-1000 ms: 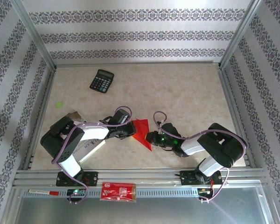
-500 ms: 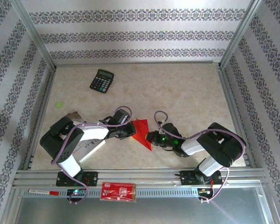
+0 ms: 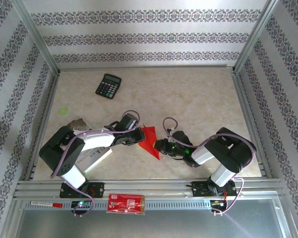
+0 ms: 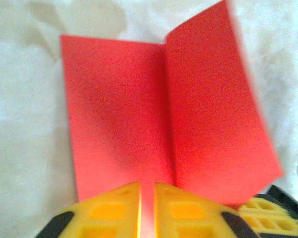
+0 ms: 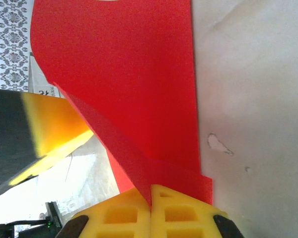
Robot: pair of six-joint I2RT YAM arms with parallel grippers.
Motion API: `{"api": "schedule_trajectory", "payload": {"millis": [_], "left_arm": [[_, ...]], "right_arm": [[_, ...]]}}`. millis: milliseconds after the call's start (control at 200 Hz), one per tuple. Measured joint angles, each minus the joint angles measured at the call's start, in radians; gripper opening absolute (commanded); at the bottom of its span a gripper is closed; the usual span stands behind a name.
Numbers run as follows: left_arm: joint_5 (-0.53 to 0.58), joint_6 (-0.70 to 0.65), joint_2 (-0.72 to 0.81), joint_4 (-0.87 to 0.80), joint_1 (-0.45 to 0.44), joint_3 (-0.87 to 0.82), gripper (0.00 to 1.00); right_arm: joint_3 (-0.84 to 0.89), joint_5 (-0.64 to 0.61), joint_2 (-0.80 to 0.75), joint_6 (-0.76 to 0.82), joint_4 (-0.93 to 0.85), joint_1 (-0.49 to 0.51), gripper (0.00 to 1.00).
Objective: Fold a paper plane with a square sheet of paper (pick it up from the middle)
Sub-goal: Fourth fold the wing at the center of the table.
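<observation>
The square sheet of paper (image 3: 150, 140), bright red, is only partly folded along a crease, not yet a paper plane shape, and lies between my two grippers near the table's front. In the left wrist view the red paper (image 4: 139, 109) spreads flat on one side of the crease and lifts on the other. My left gripper (image 3: 140, 139) (image 4: 147, 198) is at its left edge, jaws parted by a narrow slit with red showing through. My right gripper (image 3: 157, 146) (image 5: 151, 198) is shut on a raised flap of the paper (image 5: 129, 74); the left gripper's yellow finger (image 5: 54, 124) shows beyond.
A black calculator (image 3: 108, 86) lies at the back left. A white booklet (image 3: 97, 156) sits under the left arm. A red printed packet (image 3: 126, 204) rests on the front rail. Metal frame rails (image 3: 243, 109) and patterned walls bound the table.
The left gripper's jaws have parted slightly from shut. Both arms' elbows shifted a little; the paper stays in place between the grippers.
</observation>
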State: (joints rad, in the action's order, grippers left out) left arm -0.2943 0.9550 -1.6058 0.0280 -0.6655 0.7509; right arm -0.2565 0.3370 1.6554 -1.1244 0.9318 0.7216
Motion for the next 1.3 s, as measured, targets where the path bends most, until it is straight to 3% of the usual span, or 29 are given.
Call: {"api": "schedule_trajectory", "payload": {"millis": [270, 749, 1299], "left_arm": [[-0.04, -0.005, 0.06, 0.017, -0.001, 0.007, 0.01], [-0.175, 0.021, -0.037, 0.138, -0.027, 0.047, 0.02], [-0.185, 0.021, -0.132, 0.145, -0.026, 0.085, 0.03]], "right_arm": [[0.0, 0.012, 0.024, -0.004, 0.039, 0.0, 0.0], [0.0, 0.019, 0.043, -0.006, 0.068, 0.0, 0.0], [0.0, 0.02, 0.048, -0.006, 0.075, 0.0, 0.02]]}}
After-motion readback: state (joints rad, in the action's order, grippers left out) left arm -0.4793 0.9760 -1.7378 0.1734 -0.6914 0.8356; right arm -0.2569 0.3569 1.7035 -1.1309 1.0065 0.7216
